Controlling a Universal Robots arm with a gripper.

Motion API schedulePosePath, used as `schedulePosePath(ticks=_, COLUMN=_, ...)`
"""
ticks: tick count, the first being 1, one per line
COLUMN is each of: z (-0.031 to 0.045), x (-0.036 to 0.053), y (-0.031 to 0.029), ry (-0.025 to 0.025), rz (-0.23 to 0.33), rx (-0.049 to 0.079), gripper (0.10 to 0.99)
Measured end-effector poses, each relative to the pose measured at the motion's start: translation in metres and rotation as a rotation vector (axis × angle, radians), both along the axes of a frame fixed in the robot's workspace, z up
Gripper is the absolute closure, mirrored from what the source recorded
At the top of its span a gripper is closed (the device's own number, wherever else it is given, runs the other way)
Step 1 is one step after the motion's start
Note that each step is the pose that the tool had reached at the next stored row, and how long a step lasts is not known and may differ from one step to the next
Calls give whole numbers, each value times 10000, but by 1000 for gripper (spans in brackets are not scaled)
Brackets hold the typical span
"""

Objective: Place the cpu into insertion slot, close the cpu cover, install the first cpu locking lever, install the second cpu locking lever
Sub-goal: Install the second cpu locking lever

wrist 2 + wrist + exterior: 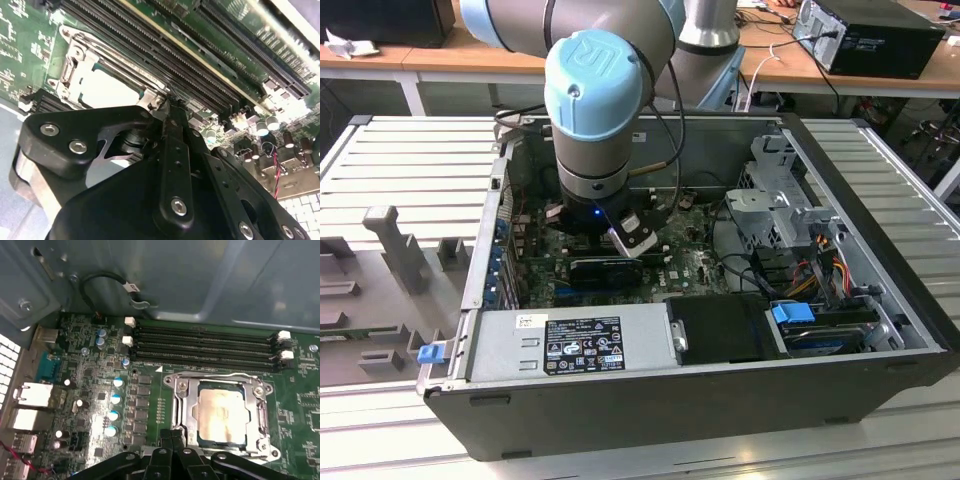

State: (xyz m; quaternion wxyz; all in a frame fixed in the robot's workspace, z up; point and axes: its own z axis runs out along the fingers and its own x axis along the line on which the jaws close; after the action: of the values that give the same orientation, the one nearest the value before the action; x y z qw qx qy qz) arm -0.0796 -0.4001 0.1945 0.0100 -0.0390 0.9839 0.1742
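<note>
We see the arm reaching down into the open computer case (880, 300), its claw (172, 436) low over the green board (150, 390); the fingers (177, 440) are pressed together, narrow, with nothing between them; their tips sit just beside the near edge of the socket (176, 405); the chip (222, 412) lies flat inside the socket, its pale metal face showing through the window of the silvery cover (262, 412), which lies down over it; four long memory slots (200, 347) run alongside the socket
</note>
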Motion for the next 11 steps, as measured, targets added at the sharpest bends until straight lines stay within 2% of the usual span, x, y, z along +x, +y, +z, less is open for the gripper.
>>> schedulePosePath(ticks=3, z=-32, x=-16, y=-2, ry=7, rz=8, rx=88, gripper=980)
schedulePosePath(ticks=6, z=-31, x=-18, y=0, ry=-2, rz=3, rx=156, gripper=980)
schedulePosePath(ticks=8, z=33, x=-18, y=2, ry=-5, rz=4, rx=173, gripper=980)
schedulePosePath(ticks=10, z=153, x=-19, y=0, ry=0, rz=4, rx=162, gripper=980)
schedulePosePath(ticks=11, z=187, x=-19, y=0, ry=0, rz=4, rx=161, gripper=980)
